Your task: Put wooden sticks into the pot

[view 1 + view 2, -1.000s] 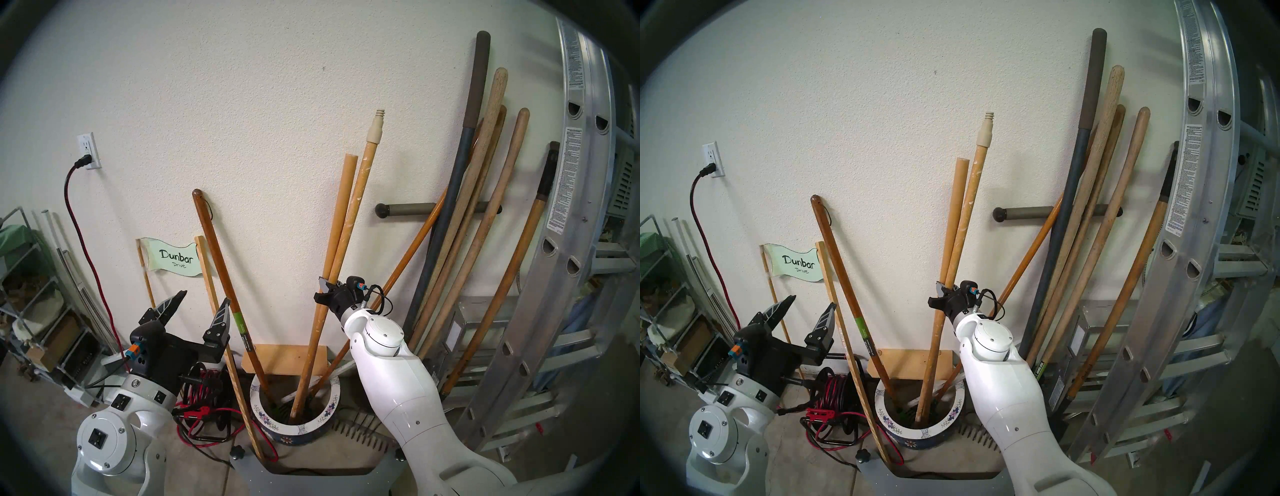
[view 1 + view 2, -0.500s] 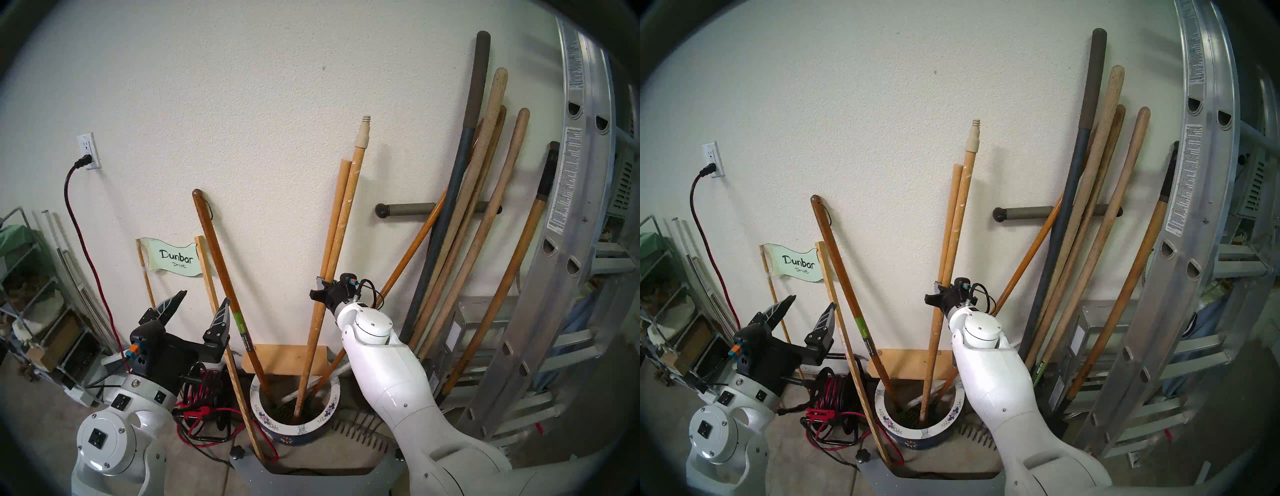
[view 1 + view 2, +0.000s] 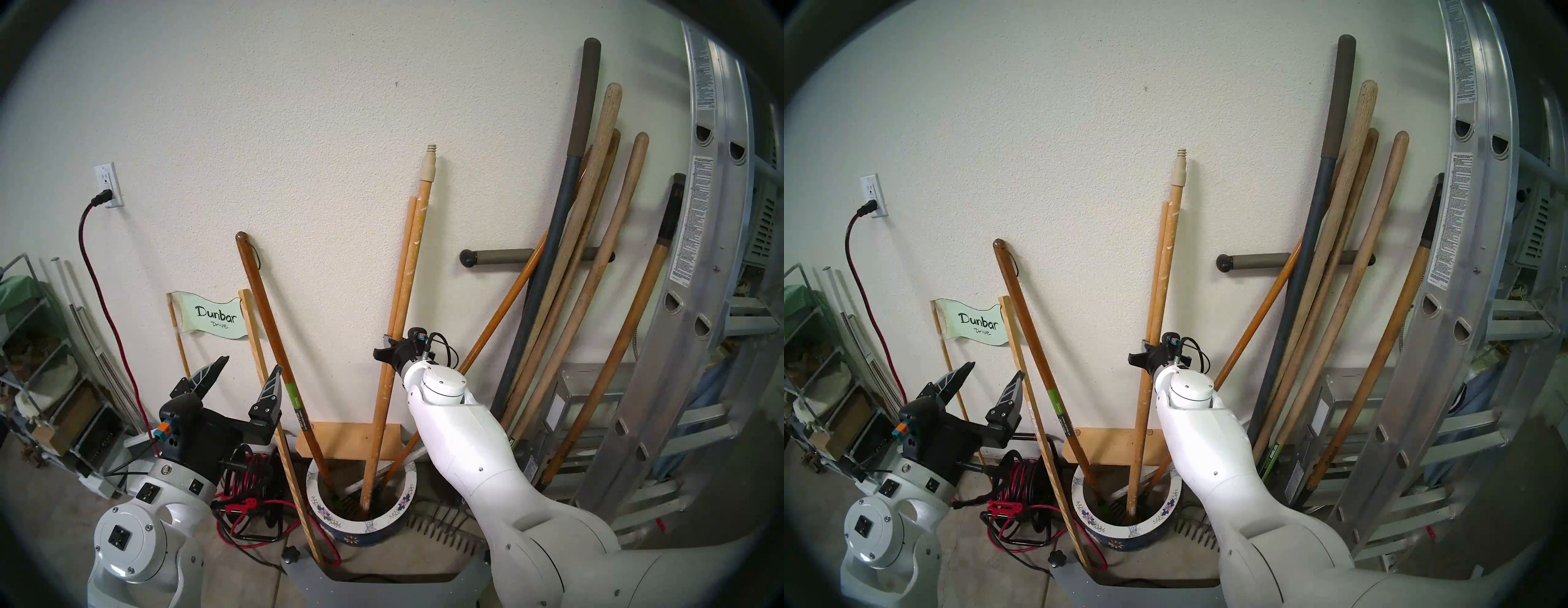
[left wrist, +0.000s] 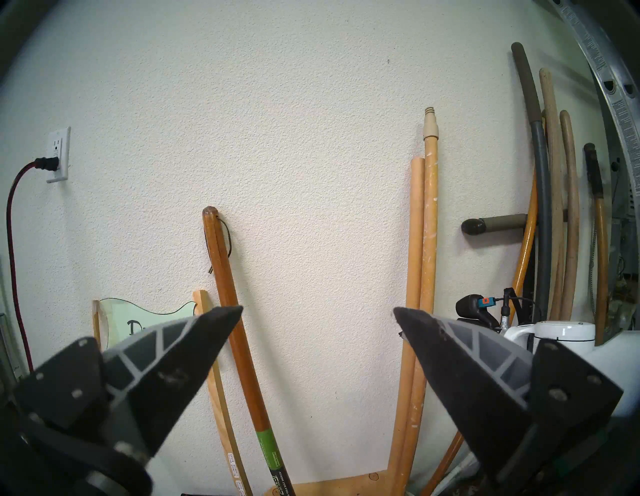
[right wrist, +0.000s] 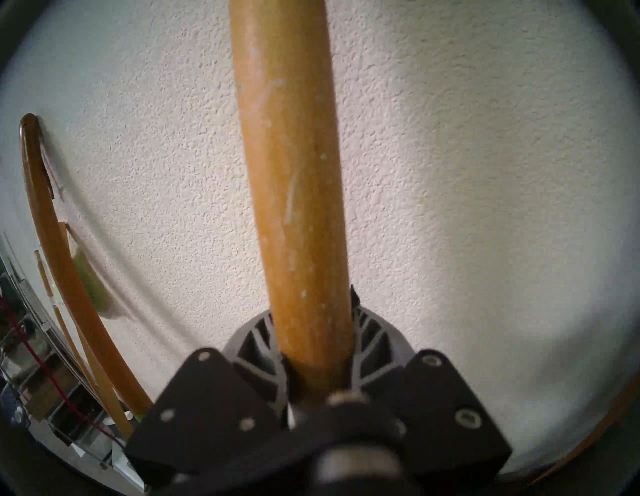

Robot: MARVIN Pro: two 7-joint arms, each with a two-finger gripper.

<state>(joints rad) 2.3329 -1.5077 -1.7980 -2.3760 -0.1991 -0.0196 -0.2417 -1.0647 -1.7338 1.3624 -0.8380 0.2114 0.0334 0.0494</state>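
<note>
Two yellow-tan wooden sticks stand side by side and lean on the wall: a plain one (image 3: 403,254) (image 3: 1157,254) (image 4: 415,225) and a paint-speckled one (image 3: 413,254) (image 3: 1168,254) (image 4: 430,225) with a cream threaded tip. The speckled stick's foot rests inside the blue floral pot (image 3: 360,526) (image 3: 1123,530). The plain stick's lower part is hidden behind it. My right gripper (image 3: 388,346) (image 3: 1144,352) (image 5: 311,311) is shut on the speckled stick (image 5: 294,173) at mid-height. My left gripper (image 3: 250,365) (image 3: 996,369) (image 4: 318,309) is open and empty, to the left of the pot.
A dark brown handle with a green label (image 3: 292,390) and an orange handle (image 3: 500,305) also stand in the pot. Thick tool handles (image 3: 585,254) and a ladder (image 3: 700,297) crowd the right. A cord reel (image 3: 250,479) and a thin square stick (image 3: 288,458) stand left of the pot.
My right gripper has moved left and toward the wall with the stick. Both sticks' tops have swung left and now stand more upright, close together. The left arm has not moved.
</note>
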